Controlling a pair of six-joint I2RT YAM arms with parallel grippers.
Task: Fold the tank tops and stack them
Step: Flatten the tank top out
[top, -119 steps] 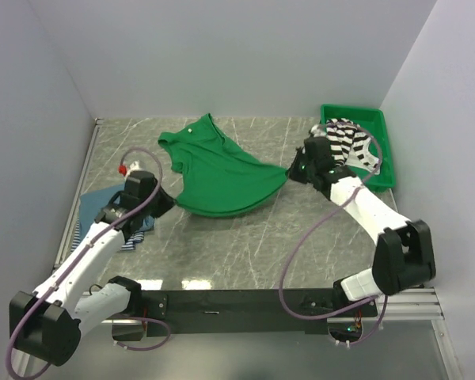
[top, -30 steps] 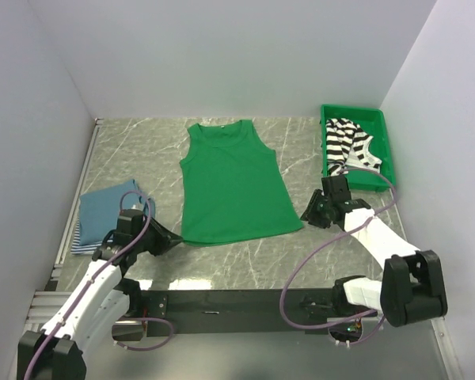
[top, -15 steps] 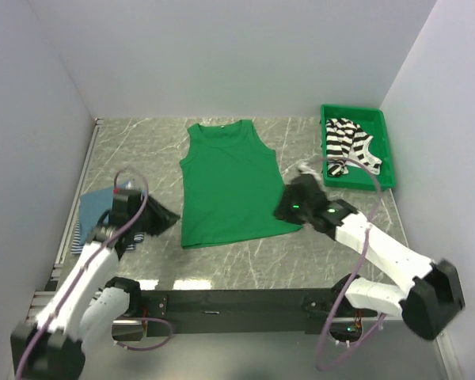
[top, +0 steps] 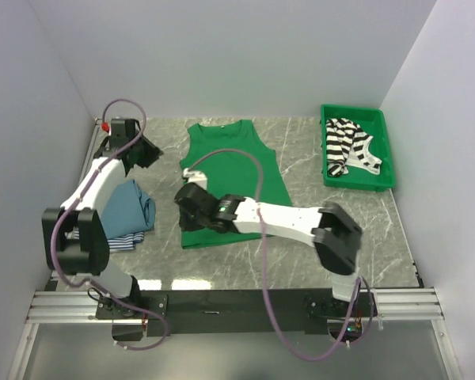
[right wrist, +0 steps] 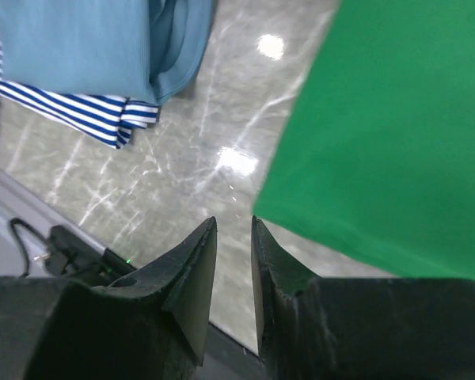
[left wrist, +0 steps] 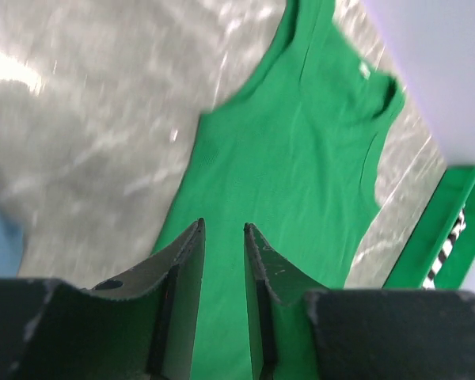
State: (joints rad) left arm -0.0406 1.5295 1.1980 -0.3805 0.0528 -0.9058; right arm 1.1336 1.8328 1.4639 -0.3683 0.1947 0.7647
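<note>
**A:** How far along?

**B:** About halfway, by the look of it. Near the left edge of the tabletop (top: 301, 237): the solid blue tank top (top: 131, 207), folded and laid on the blue-white striped tank top (top: 111, 239). In the middle: the green tank top (top: 236, 178), spread flat with its neck to the far side, not yet folded. At the far right: the black-and-white striped tank top (top: 344, 146), bunched in the green bin (top: 352, 109), not yet taken out.

**A:** And the tools?

**B:** Taking the left tool (left wrist: 224, 229) first: parted by a narrow gap and gripping nothing. Raised near the far left side of the green tank top, apart from the cloth as far as can be told. Then the right tool (right wrist: 234, 222): also slightly parted and empty. Reaching across to the near left corner of the green hem, just beside the cloth edge, over bare stone.

**A:** Next?

**B:** Probably pinching that left edge at both ends and folding it across.
</note>
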